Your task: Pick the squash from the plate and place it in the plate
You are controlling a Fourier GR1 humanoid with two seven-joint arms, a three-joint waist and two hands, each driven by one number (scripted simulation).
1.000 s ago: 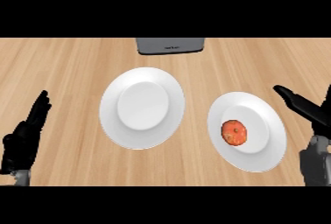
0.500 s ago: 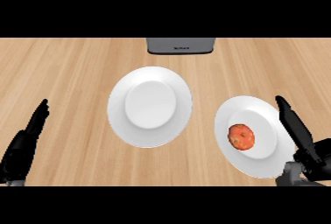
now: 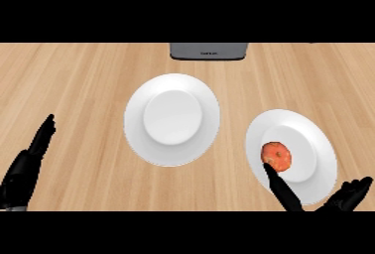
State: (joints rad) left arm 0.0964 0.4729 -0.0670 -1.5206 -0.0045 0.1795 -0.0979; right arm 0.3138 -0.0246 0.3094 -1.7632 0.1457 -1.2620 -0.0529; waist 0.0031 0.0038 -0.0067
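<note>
The orange squash (image 3: 276, 155) lies on the left part of the white plate (image 3: 311, 136) at the right. A second white plate (image 3: 171, 118) with nothing on it sits in the middle of the counter. My right hand (image 3: 344, 197) is at the lower right, open, with its thumb (image 3: 281, 188) stretched up over the right plate's near rim, its tip just below the squash. My left hand (image 3: 28, 166) rests open at the lower left edge, fingers up, well away from both plates.
A dark grey appliance (image 3: 209, 51) stands at the counter's far edge, behind the middle plate. Bare wooden counter (image 3: 81, 79) lies to the left of and between the plates.
The view has shifted, so both plates sit further right, and the right one lower. My right hand has dropped toward the lower right corner, its thumb now reaching up to the squash. The left hand stays low.
</note>
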